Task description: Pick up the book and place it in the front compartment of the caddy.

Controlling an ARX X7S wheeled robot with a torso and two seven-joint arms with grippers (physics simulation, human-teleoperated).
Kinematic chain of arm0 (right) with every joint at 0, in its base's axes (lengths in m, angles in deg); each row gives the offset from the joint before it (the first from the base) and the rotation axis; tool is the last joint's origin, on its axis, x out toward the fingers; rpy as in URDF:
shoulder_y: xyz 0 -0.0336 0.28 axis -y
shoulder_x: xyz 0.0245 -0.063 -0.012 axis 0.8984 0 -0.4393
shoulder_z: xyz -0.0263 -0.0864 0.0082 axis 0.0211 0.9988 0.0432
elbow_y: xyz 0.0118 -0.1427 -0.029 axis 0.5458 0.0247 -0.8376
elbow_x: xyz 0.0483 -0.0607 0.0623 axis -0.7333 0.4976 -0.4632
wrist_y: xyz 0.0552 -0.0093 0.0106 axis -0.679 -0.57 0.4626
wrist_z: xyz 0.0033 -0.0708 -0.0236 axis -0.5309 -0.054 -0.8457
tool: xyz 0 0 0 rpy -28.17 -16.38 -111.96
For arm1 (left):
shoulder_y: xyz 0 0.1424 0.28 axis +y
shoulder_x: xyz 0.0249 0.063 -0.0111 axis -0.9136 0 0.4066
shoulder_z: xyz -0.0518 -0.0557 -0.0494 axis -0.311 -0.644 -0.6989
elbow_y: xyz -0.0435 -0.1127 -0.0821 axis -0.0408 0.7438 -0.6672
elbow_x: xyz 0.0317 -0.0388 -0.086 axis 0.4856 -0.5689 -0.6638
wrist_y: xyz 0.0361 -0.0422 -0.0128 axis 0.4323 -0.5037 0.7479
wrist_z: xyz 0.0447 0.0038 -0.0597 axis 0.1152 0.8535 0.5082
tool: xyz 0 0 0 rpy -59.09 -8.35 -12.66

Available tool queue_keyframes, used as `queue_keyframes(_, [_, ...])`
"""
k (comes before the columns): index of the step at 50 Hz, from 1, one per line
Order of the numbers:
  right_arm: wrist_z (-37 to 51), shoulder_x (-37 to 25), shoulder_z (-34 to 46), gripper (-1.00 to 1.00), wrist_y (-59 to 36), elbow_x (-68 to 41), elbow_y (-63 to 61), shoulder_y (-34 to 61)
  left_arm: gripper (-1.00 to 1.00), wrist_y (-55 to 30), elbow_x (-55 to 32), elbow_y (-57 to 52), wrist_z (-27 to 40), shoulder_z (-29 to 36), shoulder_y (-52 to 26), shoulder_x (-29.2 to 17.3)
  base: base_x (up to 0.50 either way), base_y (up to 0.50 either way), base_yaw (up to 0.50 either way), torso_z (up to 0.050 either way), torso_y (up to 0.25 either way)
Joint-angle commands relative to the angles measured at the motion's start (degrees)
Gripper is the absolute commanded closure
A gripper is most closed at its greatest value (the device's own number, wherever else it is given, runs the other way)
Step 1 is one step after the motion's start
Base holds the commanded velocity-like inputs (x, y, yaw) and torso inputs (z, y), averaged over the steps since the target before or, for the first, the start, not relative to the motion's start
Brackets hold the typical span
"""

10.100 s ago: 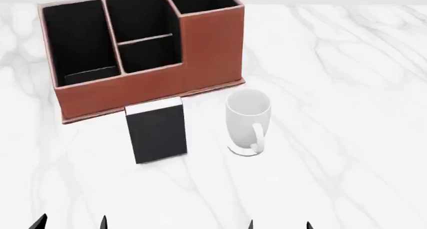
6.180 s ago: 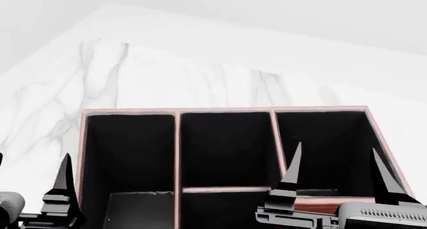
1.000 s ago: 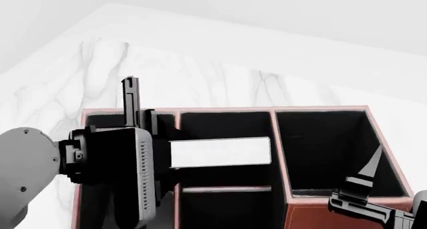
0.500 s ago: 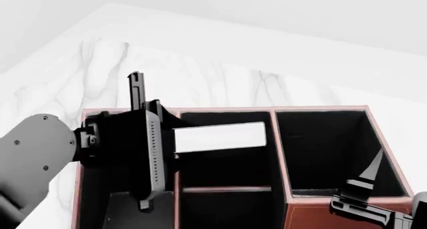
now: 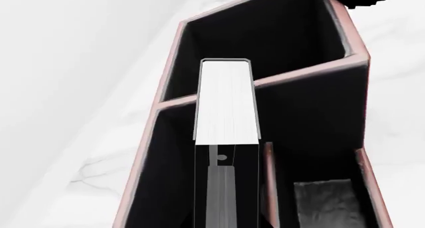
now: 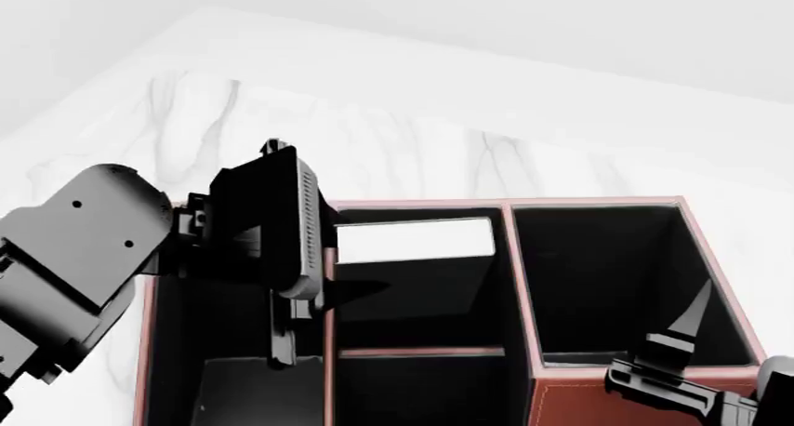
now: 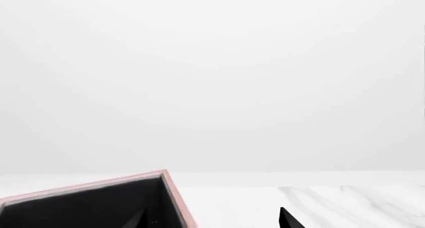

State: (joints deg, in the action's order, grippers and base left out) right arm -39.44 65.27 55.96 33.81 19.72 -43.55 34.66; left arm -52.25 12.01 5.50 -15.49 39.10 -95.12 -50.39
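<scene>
Over the caddy (image 6: 596,393) I have my left gripper (image 6: 325,296) holding the book (image 6: 416,240), pinched tight by one end so its white page edge faces up at me. The book hangs over the middle part of the box, at the far middle pocket, and I can't tell if it touches the far rim. My wrist camera shows the same thing: the book (image 5: 226,101) sticks out past the gripper, above a pink wall between two pockets. So I think I am in the carrying step, with the book up in the air and not yet let go. The job says the front pocket, and I judge that to be the far middle one under the book, so my next move should line the book up thin-side down, and lower it between the walls without bumping a rim. My right gripper (image 6: 676,347) waits low at the near right corner of the box; I see two fingertips set apart, so it is open. Under the box is a white marble table (image 6: 397,138) with grey lines, and the room behind is plain pale white.
</scene>
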Motion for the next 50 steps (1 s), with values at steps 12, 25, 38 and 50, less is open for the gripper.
queue_keyframes(12, [-3.9, 0.4, -3.1, -1.00, 2.0, 1.7, 9.1, 0.9, 1.00, 12.9, 1.4, 26.6, -4.4, -2.0, -4.1, 10.2, 0.01, 0.00, 0.01, 0.000, 0.000])
queue_keyframes(25, [-3.7, 0.5, -2.5, -1.00, 2.0, 2.0, 9.6, 1.0, -1.00, 14.2, -1.4, 26.7, -1.8, -4.7, -0.8, 10.3, 0.01, 0.00, 0.00, 0.000, 0.000])
queue_keyframes(38, [-3.6, 0.4, -1.7, -1.00, 1.5, 2.1, 8.8, 1.0, -1.00, 11.9, -3.8, 26.7, 0.7, -7.6, -1.1, 10.2, 0.00, 0.00, 0.00, 0.000, 0.000])
queue_keyframes(50, [-2.5, -0.5, -2.0, -1.00, -0.5, 1.1, -0.1, 0.1, -1.00, -18.8, -18.1, -41.3, 27.7, -17.6, 18.1, -10.2, 0.00, 0.00, 0.00, 0.000, 0.000])
